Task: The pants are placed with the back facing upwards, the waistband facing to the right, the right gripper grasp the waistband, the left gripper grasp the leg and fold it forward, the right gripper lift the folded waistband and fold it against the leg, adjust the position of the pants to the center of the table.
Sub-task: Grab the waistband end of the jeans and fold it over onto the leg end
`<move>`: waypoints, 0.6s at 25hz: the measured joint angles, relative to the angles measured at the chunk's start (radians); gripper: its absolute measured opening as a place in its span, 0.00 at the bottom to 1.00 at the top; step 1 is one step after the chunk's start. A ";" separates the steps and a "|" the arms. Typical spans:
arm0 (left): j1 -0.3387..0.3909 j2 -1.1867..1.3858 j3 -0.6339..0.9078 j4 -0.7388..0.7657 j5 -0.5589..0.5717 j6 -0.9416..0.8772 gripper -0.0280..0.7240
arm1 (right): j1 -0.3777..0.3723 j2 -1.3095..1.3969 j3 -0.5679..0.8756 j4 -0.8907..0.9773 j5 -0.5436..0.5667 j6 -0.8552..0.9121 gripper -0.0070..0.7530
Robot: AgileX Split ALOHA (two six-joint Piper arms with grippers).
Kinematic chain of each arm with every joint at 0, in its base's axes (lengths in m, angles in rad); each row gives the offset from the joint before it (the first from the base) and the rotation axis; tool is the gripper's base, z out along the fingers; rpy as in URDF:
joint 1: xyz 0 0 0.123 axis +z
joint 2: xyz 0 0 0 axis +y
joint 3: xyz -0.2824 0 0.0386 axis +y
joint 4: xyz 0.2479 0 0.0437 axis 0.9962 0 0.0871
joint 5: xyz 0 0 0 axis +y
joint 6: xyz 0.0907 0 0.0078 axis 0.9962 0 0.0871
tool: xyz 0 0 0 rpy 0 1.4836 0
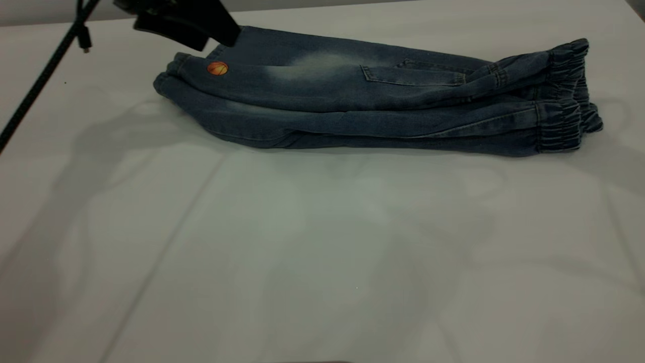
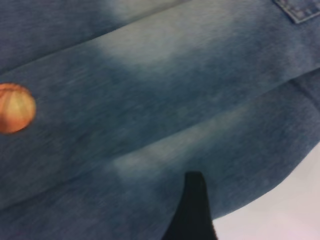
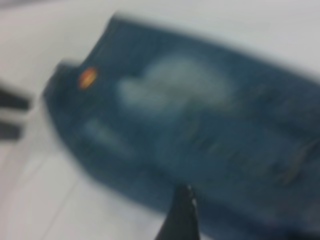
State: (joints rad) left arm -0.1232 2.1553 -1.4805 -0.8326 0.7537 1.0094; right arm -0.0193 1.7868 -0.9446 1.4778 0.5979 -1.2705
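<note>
Exterior view shows the pants, short blue washed-denim jeans with pale faded patches, lying folded lengthwise on the table, a large smooth pale grey surface. They sit in the far half of it, running across from left to right, with the leg hems pointing left and the waistband, a gathered band of darker denim, bunched at the right end. The leg on top carries a small orange basketball print close to its hem, and a stitched back pocket shows further right. All of the near half of the table lies bare in front of the pants, and bare surface also runs along the left side and beyond the waistband on the right.

The left gripper hangs as a dark shape just over the far left corner of the pants, above the hems; its fingers are spread. A black cable slants down across the far left corner of the table, well apart from the denim.

Left wrist view shows one dark fingertip over the folded denim, near its edge. The right gripper's own view looks across the pants from off to one side; its claw is open
</note>
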 joint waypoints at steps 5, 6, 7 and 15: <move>-0.059 0.000 0.000 0.000 -0.021 -0.003 0.79 | 0.068 0.100 -0.002 -0.088 0.023 0.021 0.76; -0.062 0.000 0.000 0.000 -0.027 -0.003 0.79 | 0.078 0.119 -0.002 -0.102 0.023 0.022 0.76; -0.064 0.000 0.000 0.000 -0.036 -0.003 0.79 | 0.088 0.137 -0.002 -0.109 0.021 0.021 0.76; -0.067 0.001 0.000 0.000 -0.082 -0.003 0.79 | 0.101 0.262 -0.069 -0.113 -0.027 0.021 0.76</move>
State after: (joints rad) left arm -0.1903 2.1562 -1.4805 -0.8326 0.6720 1.0067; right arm 0.0822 2.0490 -1.0134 1.3652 0.5706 -1.2491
